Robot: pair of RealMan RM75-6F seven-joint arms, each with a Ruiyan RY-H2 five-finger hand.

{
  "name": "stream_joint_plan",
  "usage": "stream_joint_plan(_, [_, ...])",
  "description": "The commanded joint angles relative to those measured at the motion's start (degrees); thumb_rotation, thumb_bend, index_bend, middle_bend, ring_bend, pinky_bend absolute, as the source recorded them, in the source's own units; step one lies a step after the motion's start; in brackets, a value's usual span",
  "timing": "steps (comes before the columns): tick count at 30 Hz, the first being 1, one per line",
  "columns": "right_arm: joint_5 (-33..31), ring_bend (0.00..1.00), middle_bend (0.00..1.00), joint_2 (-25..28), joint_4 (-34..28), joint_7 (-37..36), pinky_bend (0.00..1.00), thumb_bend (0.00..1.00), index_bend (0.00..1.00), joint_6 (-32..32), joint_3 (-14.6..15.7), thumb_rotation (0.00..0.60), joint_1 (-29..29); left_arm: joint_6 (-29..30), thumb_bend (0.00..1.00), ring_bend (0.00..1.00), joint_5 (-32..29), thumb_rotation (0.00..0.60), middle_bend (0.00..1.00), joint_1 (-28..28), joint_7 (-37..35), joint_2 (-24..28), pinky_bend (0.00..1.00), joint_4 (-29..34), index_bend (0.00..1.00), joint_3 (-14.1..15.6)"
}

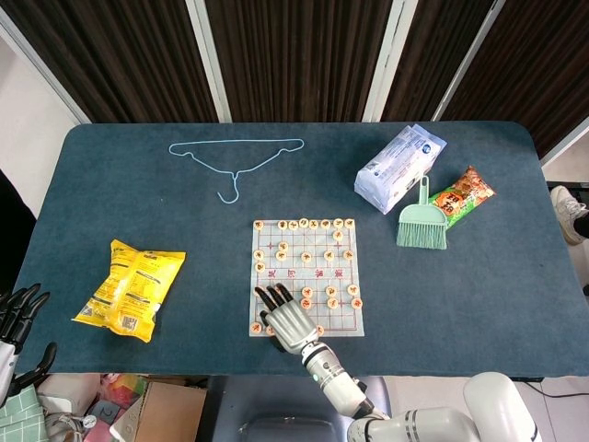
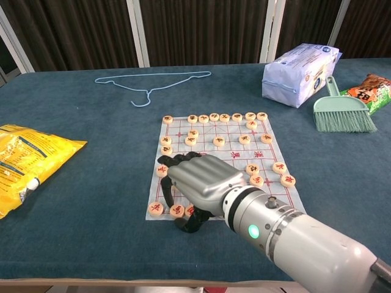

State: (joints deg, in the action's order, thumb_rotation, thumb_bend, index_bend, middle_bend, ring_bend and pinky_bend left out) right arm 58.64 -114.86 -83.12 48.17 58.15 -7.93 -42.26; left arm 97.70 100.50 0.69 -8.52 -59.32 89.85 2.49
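Dark blue worktop [image 1: 479,295], dark curtains behind. Right hand [image 2: 198,180] lies palm-down over the near-left part of the chess board [image 2: 235,141], fingers curled onto the round wooden chess pieces [image 2: 177,211] in the near rows, whether it actually grips one I cannot tell; left hand [image 1: 18,318] hangs off the worktop's near-left edge, fingers spread, holding nothing. Further out: yellow snack bag [image 1: 131,287] left, blue wire hanger [image 1: 237,157] far left, tissue pack [image 1: 399,166], green brush [image 1: 422,221] and orange snack packet [image 1: 462,193] far right.
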Motion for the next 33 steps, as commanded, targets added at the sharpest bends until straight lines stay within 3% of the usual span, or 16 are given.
stream_joint_plan(1, [-0.05,0.00,0.06,0.01,0.07,0.14,0.00,0.48,0.59,0.26,0.09,0.600,-0.10,-0.02,0.44,0.00,-0.05,0.600,0.00,0.00,0.02,0.00,0.05,0.00,0.00,-0.02])
stream_joint_plan(11, [0.99,0.00,0.10,0.26,-0.48,-1.24,0.00,0.52,0.65,1.68,-0.09,0.600,-0.14,0.36,0.44,0.00,-0.03,0.600,0.00,-0.20,-0.13,0.03,0.05,-0.06,0.00,-0.08])
stream_joint_plan(18, [0.95,0.00,0.10,0.48,-1.13,-4.40,0.00,0.52,0.65,1.98,-3.39,0.600,-0.85,0.70,0.44,0.00,-0.18,0.600,0.00,-0.41,-0.51,0.18,0.05,-0.10,0.00,-0.13])
stream_joint_plan(26, [-0.97,0.00,0.11,-5.08,7.31,-3.59,0.00,0.52,0.65,0.73,-8.68,0.600,-5.79,1.03,0.44,0.00,-0.97,0.600,0.00,-0.64,-1.08,0.41,0.05,-0.32,0.00,-0.52])
stream_joint_plan(33, [-2.40,0.00,0.11,-7.87,11.99,-3.75,0.00,0.53,0.65,-0.44,-9.39,0.600,-7.67,1.22,0.44,0.00,-1.08,0.600,0.00,-0.81,-1.49,0.55,0.05,-0.45,0.00,-0.56])
